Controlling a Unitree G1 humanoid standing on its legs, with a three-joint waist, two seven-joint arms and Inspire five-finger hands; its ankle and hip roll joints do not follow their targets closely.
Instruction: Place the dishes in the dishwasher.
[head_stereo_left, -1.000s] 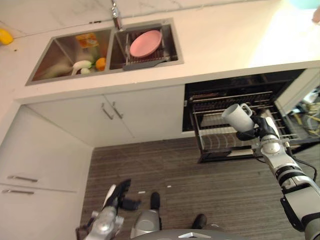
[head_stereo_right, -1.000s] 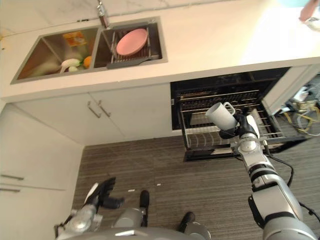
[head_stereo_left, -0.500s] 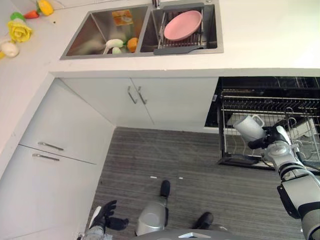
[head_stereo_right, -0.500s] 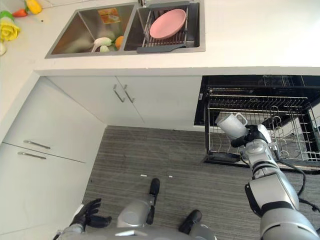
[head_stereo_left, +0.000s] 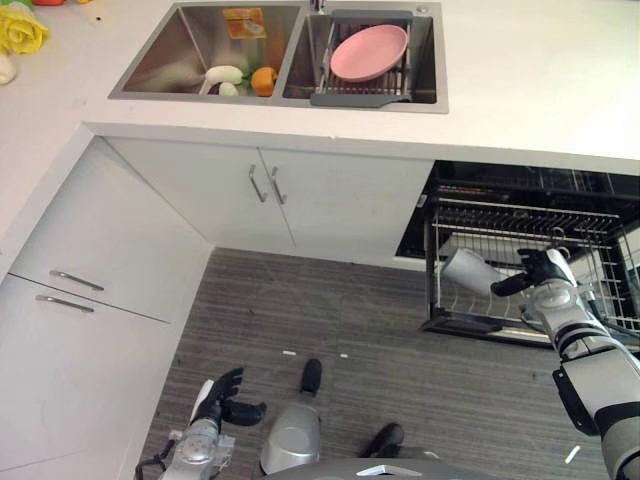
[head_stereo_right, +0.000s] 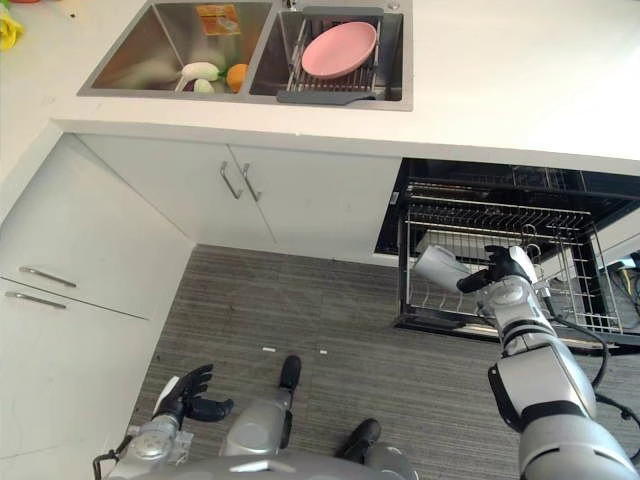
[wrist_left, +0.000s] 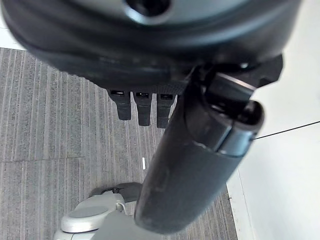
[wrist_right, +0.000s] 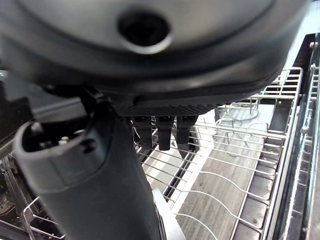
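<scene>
Left hand (head_stereo_left: 222, 400) hangs low over floor, fingers relaxed, empty, idle. Right hand (head_stereo_right: 507, 268) has a white mug (head_stereo_right: 440, 268) just off its thumb side, over the dishwasher rack (head_stereo_right: 570, 300); fingers are opening, so it's being let go. Mug prob. ceramic: stiff, smooth, slippery, chips on wire; best taken by the handle or rim. Handle can't be made out.

The rack (head_stereo_left: 530, 262) stood pulled out of the dishwasher (head_stereo_left: 520, 180), and a white mug (head_stereo_left: 468, 270) lay tilted in it just beside the right hand (head_stereo_left: 545, 272). Well away from that hand, the counter (head_stereo_left: 540, 80) carried a sink (head_stereo_left: 280, 50) holding a pink plate (head_stereo_left: 368, 52).
</scene>
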